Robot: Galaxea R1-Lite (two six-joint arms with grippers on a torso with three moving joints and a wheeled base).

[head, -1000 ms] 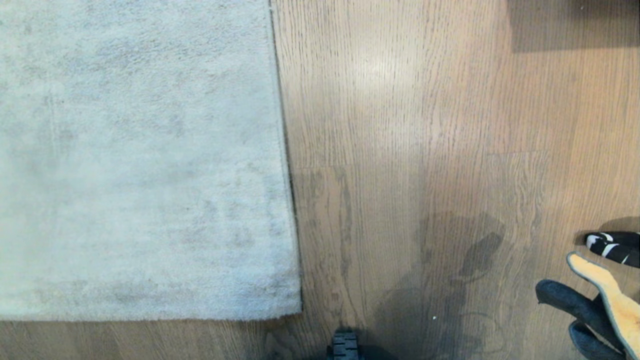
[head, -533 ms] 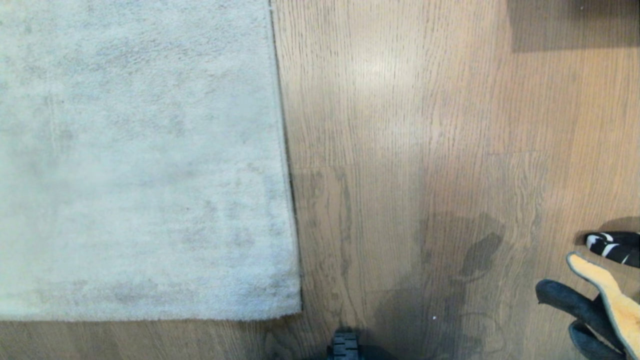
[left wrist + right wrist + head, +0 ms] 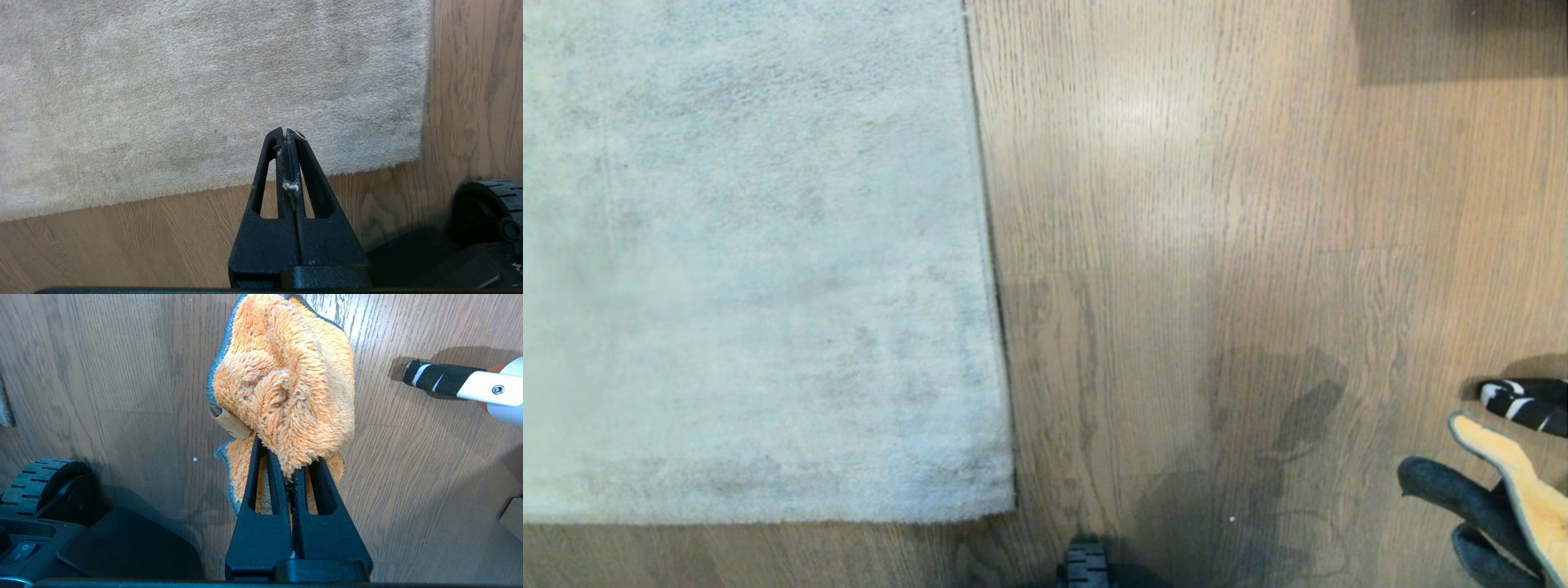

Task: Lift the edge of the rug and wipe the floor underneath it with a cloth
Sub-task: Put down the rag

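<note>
Right gripper [image 3: 286, 465] hangs over the brown wood-grain plank floor [image 3: 1176, 204], jaws clamped on one fluffy mustard-orange microfibre cloth [image 3: 286, 384] with dark grey trim. Left gripper [image 3: 288, 136] is pressed together, empty, above the one pale grey-beige short-pile rug's edge [image 3: 996, 327], which lies flat. The right wrist view shows more of a white-and-black handle [image 3: 449, 379]; the head view catches its tip.

Both matte black plastic grippers, left [image 3: 288, 134] and right [image 3: 286, 457], have tapered triangular fingers with slotted cut-outs, with a black ribbed wheel [image 3: 39, 475] between the two grippers.
</note>
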